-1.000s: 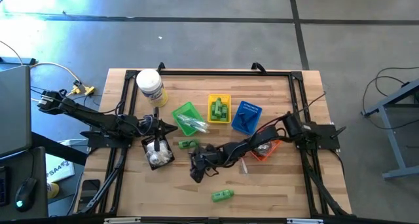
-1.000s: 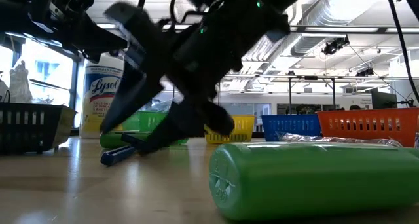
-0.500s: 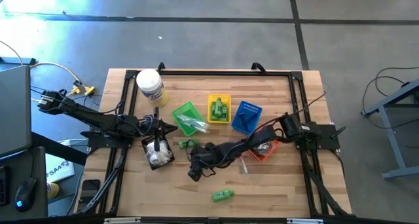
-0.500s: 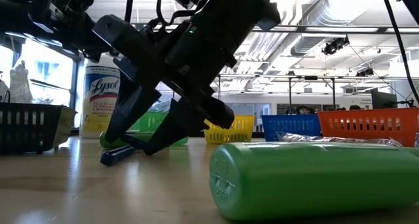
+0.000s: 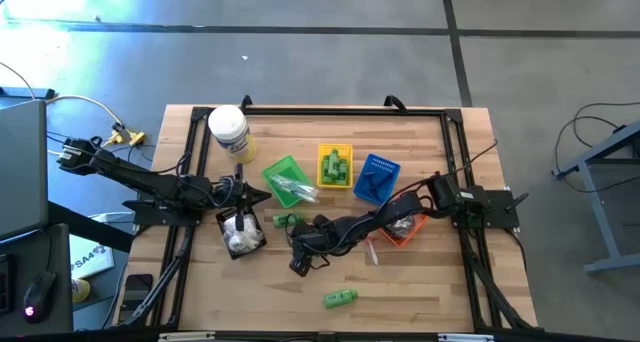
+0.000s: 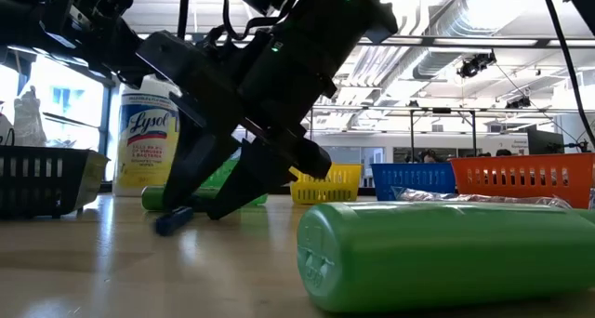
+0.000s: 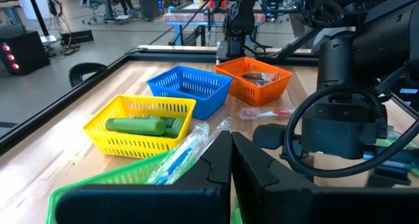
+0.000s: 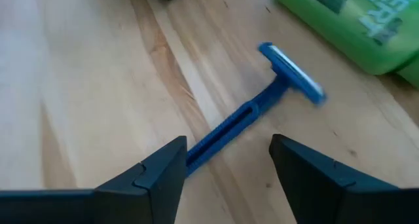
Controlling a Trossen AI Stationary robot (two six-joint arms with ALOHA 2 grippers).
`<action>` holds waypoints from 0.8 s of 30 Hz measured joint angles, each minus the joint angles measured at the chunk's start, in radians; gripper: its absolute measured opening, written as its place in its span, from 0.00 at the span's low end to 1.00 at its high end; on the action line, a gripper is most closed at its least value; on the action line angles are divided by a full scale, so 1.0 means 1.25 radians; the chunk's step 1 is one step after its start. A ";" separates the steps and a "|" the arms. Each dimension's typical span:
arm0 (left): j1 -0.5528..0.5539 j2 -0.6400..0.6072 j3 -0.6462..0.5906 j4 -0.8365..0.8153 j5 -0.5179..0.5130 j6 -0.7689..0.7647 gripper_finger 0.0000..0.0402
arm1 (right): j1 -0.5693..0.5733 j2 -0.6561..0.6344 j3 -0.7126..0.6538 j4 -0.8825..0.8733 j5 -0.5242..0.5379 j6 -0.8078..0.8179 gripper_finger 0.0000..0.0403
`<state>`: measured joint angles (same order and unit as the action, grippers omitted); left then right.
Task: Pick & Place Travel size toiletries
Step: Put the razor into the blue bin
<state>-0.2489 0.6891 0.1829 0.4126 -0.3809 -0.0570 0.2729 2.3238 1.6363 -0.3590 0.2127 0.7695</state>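
Right gripper (image 8: 226, 168) low over table centre, fingers spread, nothing between them yet; razor (image 8: 252, 119) lies flat on wood, handle end running into gap between fingers at bottom of right wrist frame, head toward upper right, beside green bottle (image 8: 340, 21); long axis diagonal, so you likely need to close across handle; right arm clearly nearer; left gripper (image 7: 230, 160) pressed together, waits above green basket (image 7: 98, 191) at left wrist frame's bottom.
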 joint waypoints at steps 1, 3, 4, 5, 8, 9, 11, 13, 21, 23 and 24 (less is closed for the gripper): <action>0.000 0.000 0.000 0.000 0.000 0.000 0.00 | 0.000 0.000 0.000 -0.009 0.005 -0.003 0.53; 0.000 0.000 0.000 0.000 0.000 0.000 0.00 | 0.000 -0.001 0.000 -0.027 0.014 -0.010 0.50; 0.000 0.000 0.000 0.000 0.000 0.000 0.00 | 0.000 -0.001 0.000 -0.032 0.017 -0.012 0.49; 0.000 0.000 0.000 0.000 0.000 0.000 0.00 | 0.000 -0.001 0.000 -0.036 0.016 -0.012 0.47; 0.000 0.000 0.000 -0.003 0.000 0.000 0.00 | -0.001 -0.002 -0.001 -0.044 0.005 -0.027 0.44; 0.000 0.000 0.000 -0.004 0.000 0.000 0.00 | -0.002 -0.002 -0.001 -0.048 0.004 -0.038 0.43; 0.000 0.000 0.000 -0.009 0.000 0.000 0.00 | -0.001 -0.002 -0.001 -0.056 0.004 -0.067 0.40; 0.000 0.000 0.000 -0.015 0.000 0.000 0.00 | -0.001 -0.002 -0.001 -0.062 -0.002 -0.093 0.37; 0.000 0.000 0.000 -0.018 0.001 0.000 0.00 | -0.003 -0.003 -0.001 -0.073 -0.032 -0.135 0.20; 0.000 0.000 -0.001 -0.018 0.001 0.000 0.00 | -0.005 -0.003 -0.001 -0.075 -0.037 -0.144 0.15; 0.000 0.000 -0.001 -0.018 0.001 0.000 0.00 | -0.007 -0.004 -0.001 -0.076 -0.041 -0.150 0.13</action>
<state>-0.2489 0.6891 0.1822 0.3897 -0.3801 -0.0570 0.2644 2.3193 1.6356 -0.4544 0.1615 0.5823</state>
